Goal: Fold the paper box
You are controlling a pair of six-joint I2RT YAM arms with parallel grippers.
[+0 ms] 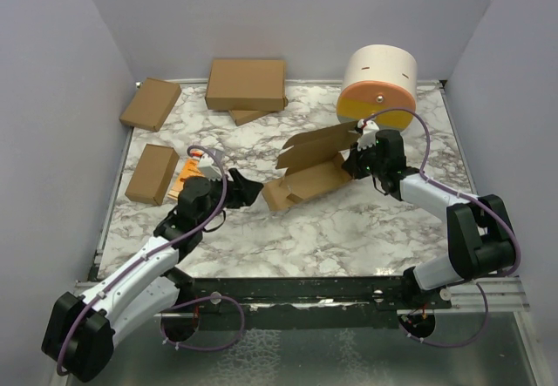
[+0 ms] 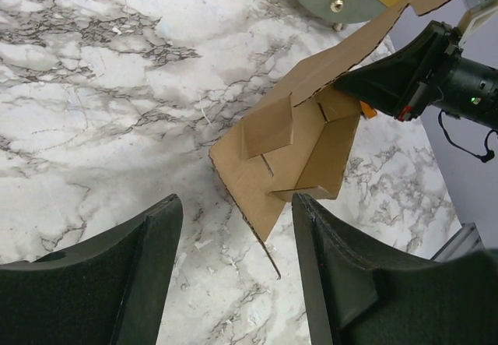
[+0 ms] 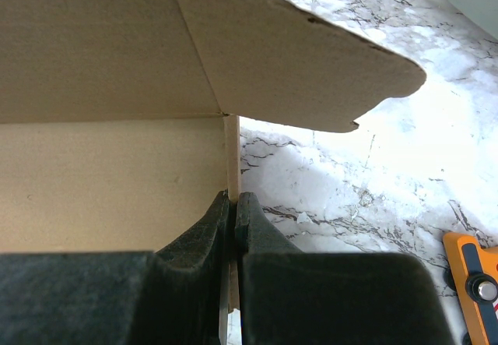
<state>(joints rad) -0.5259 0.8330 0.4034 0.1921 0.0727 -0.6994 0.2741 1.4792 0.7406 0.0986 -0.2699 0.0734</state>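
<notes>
The right gripper (image 3: 233, 205) is pinching a thin upright wall of the paper box (image 1: 309, 172), closed tight on the cardboard at the box's right end. The left gripper (image 2: 237, 216) is hanging open just left of the box's left end, holding nothing and not touching the cardboard. The box is lying half-formed around the middle of the table (image 1: 331, 238), its tray part resting down and a long lid flap rising along the far side. It is looking light and thin, stiff across its panels yet ready to give at the scored creases, so it is probably going to slide on the smooth marble if pushed from one side only. The better hold is likely a flap edge close to a crease, since a pinch mid-panel is risking a buckle. The small end flaps facing the left gripper are leaning loosely inward.
</notes>
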